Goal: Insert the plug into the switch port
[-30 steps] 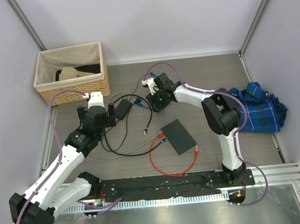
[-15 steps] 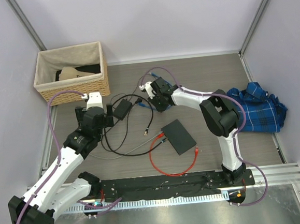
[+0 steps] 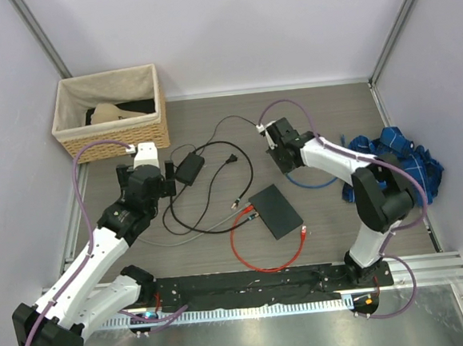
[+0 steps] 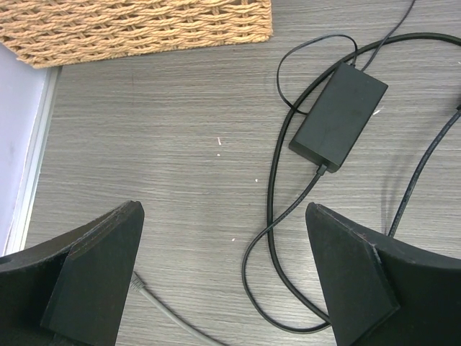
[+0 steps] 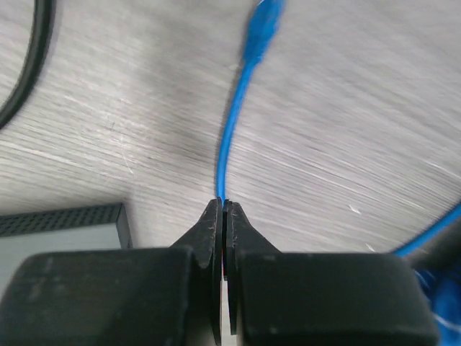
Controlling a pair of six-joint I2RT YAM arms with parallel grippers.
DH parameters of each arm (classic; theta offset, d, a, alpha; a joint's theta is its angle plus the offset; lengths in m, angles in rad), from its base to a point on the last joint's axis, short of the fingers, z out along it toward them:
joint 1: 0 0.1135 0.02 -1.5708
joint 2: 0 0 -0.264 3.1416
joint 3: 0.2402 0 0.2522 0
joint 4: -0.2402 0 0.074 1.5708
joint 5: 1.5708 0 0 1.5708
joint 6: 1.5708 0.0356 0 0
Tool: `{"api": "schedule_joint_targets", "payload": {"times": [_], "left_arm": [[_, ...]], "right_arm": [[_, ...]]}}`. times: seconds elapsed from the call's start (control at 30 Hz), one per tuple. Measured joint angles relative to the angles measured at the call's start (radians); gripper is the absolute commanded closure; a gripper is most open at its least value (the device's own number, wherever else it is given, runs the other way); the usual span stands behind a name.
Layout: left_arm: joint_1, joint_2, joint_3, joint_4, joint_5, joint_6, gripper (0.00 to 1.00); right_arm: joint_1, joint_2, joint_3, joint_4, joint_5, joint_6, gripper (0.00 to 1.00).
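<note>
- The switch (image 3: 274, 210) lies flat on the table near the front, between the two arms. A red cable (image 3: 232, 245) loops round its near-left side, and bare wood lies open to its right.
- The right gripper (image 5: 224, 207) is clenched on a thin blue cable (image 5: 232, 115), above the table just past the switch's far edge.
- The cable's plug (image 5: 263, 25) is blurred, close to the top edge of the right wrist view.
- The left gripper (image 4: 223, 213) stands released over bare table, near a power brick (image 4: 338, 115). A basket (image 4: 144, 25) is cut off at the top.
- Near the blue cloth (image 3: 407, 159) the cable's other end cannot be traced.
</note>
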Motion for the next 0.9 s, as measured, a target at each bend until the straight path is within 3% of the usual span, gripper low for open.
{"api": "schedule_joint_targets", "payload": {"times": [0.2,0.27,0.3,0.33,0.5,0.9], "left_arm": [[0.0,-0.008,0.0,-0.001,0.012,-0.003,0.0],[0.0,-0.016,0.0,-0.001,0.018,-0.005,0.0],[0.0,-0.02,0.0,0.0,0.021,-0.006,0.0],[0.0,-0.023,0.0,-0.001,0.023,-0.008,0.0],[0.0,-0.026,0.0,-0.002,0.038,-0.024,0.0],[0.0,-0.026,0.0,-0.002,0.039,-0.026,0.0]], "right_arm": [[0.006,-0.157,0.0,-0.01,0.0,0.057,0.99],[0.008,-0.189,0.0,-0.01,-0.011,0.079,0.9],[0.008,-0.203,-0.003,-0.008,-0.013,0.091,0.75],[0.008,-0.211,-0.007,-0.007,-0.013,0.103,0.7],[0.003,-0.178,-0.026,-0.001,-0.016,0.154,0.52],[-0.04,0.084,-0.014,0.098,-0.007,0.232,0.52]]}}
